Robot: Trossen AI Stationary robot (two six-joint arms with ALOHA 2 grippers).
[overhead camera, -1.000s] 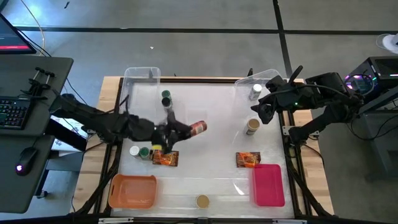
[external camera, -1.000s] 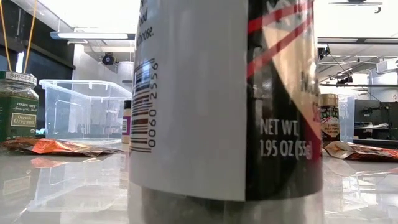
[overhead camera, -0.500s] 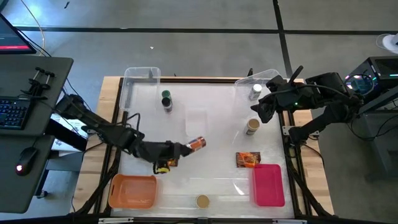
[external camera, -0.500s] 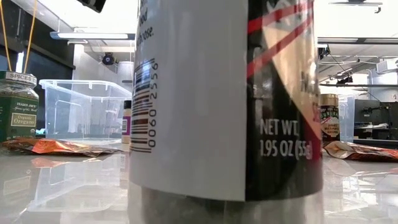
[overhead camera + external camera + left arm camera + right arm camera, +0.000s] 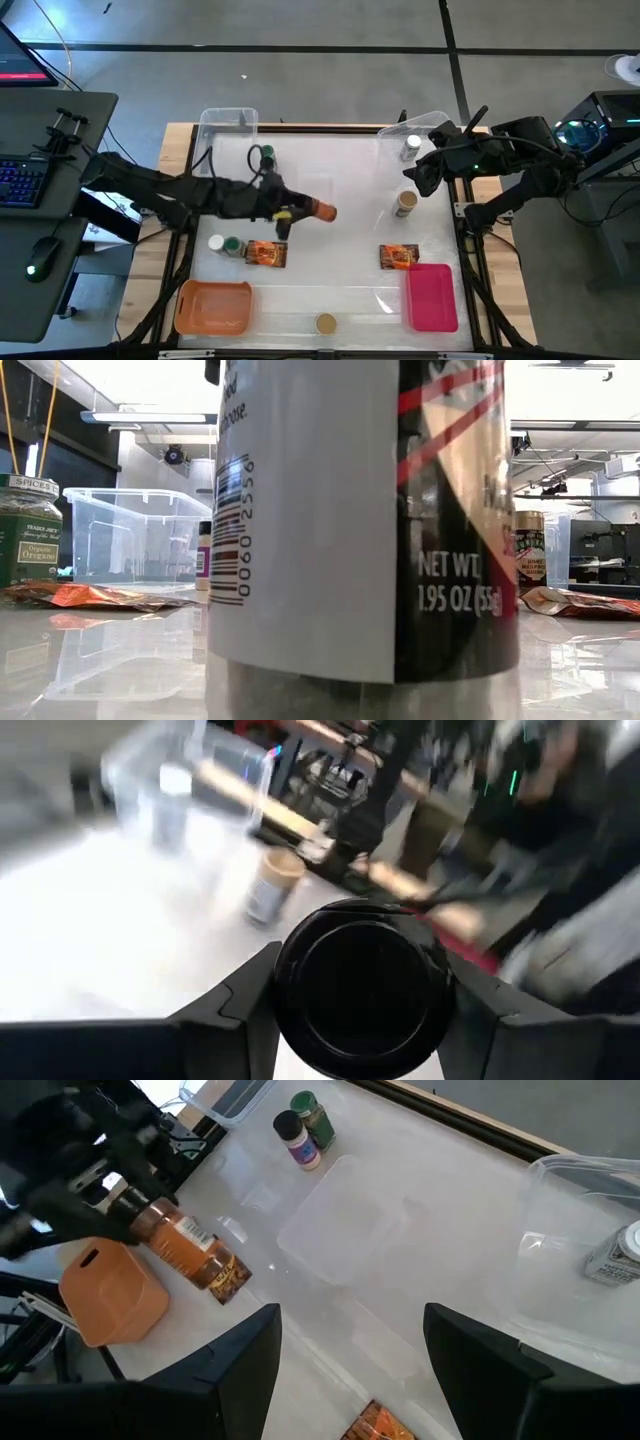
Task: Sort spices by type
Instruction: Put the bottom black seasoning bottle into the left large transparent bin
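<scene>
My left gripper [image 5: 287, 212] is over the middle of the table, shut on a jar with an orange label [image 5: 318, 211] and a dark lid. My right gripper [image 5: 350, 1370] hangs open above the table's right side, holding nothing. A white-lidded jar [image 5: 216, 243], a green-lidded jar [image 5: 233, 246] and a foil packet [image 5: 266, 254] lie at the near left. A second packet [image 5: 398, 257] and a tan-lidded jar [image 5: 405, 203] are on the right. Two jars [image 5: 266, 160] stand at the far left, and one [image 5: 412, 147] sits in the right tub. My left gripper pinches the jar's lid end [image 5: 360, 990] between its two fingers, one on each side. The fingers come roughly level from the table's left and lie along the jar. The jar lies on its side, its base [image 5: 228, 1270] pointing right, above the table.
Clear tubs stand at the far left [image 5: 228, 125] and far right [image 5: 428, 130]. An orange tray [image 5: 212, 307] and a pink tray [image 5: 432, 296] lie near the front. A tan-lidded jar [image 5: 326, 323] stands at the near edge and fills the low view [image 5: 360, 520].
My left gripper swung with the jar toward the near edge, over the left foil packet, then came back toward the far edge. The jar stayed in the hold, on its side.
</scene>
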